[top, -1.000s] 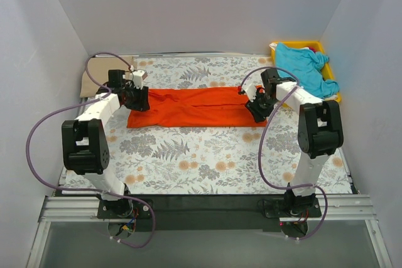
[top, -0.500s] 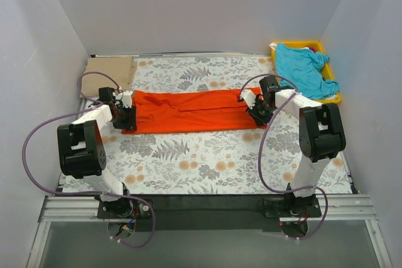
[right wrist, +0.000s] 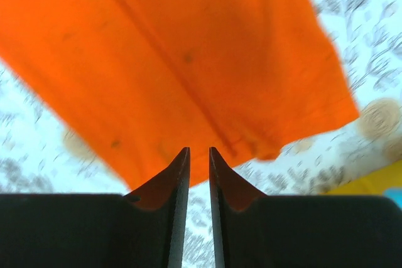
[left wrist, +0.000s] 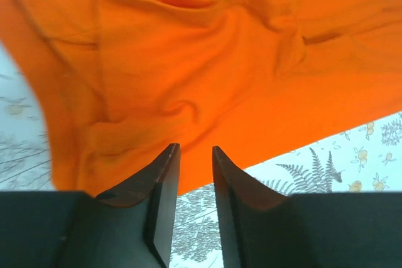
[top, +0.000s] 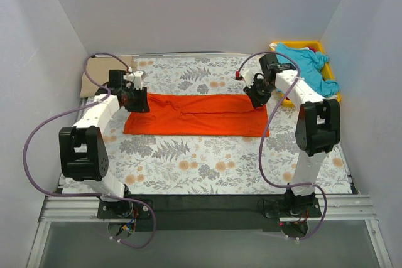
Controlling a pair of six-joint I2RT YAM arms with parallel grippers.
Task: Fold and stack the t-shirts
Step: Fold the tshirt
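left hand (left wrist: 195, 149) and right hand (right wrist: 195, 150) hang over the orange-red t-shirt (top: 195, 116); cannot tell whether either grasps it.

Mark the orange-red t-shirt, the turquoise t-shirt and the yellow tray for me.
orange-red t-shirt (top: 198, 115): top external view, middle of the spread cloth.
turquoise t-shirt (top: 306, 67): top external view, middle of the bunched cloth.
yellow tray (top: 319, 45): top external view, far right corner of its rim.
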